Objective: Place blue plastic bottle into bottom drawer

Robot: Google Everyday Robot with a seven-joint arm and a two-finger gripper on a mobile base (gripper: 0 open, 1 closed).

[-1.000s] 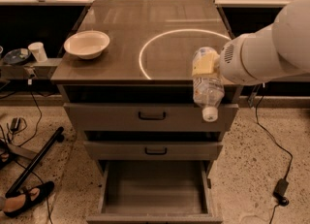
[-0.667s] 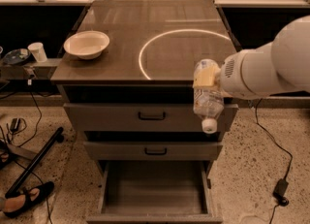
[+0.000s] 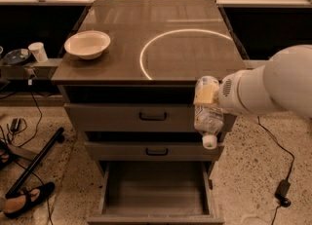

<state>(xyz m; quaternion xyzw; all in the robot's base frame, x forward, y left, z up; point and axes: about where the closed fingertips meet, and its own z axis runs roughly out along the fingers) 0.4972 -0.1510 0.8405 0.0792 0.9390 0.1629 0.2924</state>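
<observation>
Closest to you, the white arm (image 3: pixel 273 85) reaches in from the right. Its gripper (image 3: pixel 206 94) is closed on the bottle (image 3: pixel 208 119), with a yellowish finger (image 3: pixel 206 92) pressed against the upper part. The bottle hangs almost upright and upside down, its white cap (image 3: pixel 209 142) at the bottom. It is in the air in front of the right ends of the two upper drawers, touching nothing but the gripper.

Below it, the bottom drawer (image 3: pixel 156 190) is pulled out, and you can see its flat grey floor. The cap sits above the drawer's back right corner, well clear of it. A shoe (image 3: pixel 29 200) lies on the floor to the left and a power adapter (image 3: pixel 282 190) to the right.

Behind the bottle, the middle drawer (image 3: pixel 122 150) and top drawer (image 3: pixel 112 117) are pushed in, each with a dark handle.

Further back, on the cabinet top (image 3: pixel 161 19), a pale bowl (image 3: pixel 87 45) stands near the left edge, beside a bright ring of light (image 3: pixel 141 58). A white cup (image 3: pixel 37 52) stands on a ledge to the left of the cabinet.
</observation>
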